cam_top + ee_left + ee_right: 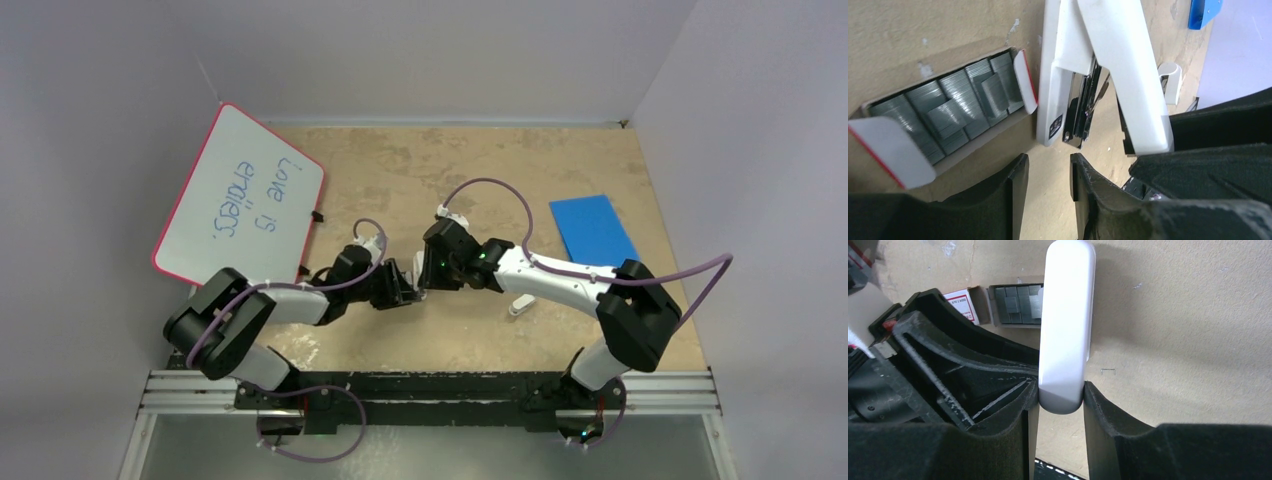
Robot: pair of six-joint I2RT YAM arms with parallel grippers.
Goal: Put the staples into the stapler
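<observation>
The right jaws are clamped on the rounded end of the stapler's white lid and hold it swung up off the base. This leaves the metal channel bare in the left wrist view. The stapler's base appears to rest on the counter, just beside the open box. The staples lie in the box in grey blocks, with a few strips askew on top. The left jaws hang low, just short of box and stapler, narrowly apart with nothing between them.

The pick looks like the riskiest step. The blocks sit tight against each other, so the jaws could lift several strips at once or snap one apart. Nothing holds the box, and it looks light, so a nudge on its raised flap could push it away or tip it. The right grip sits at the very tip of the lid, and a slip there would let the lid drop over the channel. The channel is slim, so a strip brought in tilted would likely jam or scatter. A stray staple lies on the counter.
</observation>
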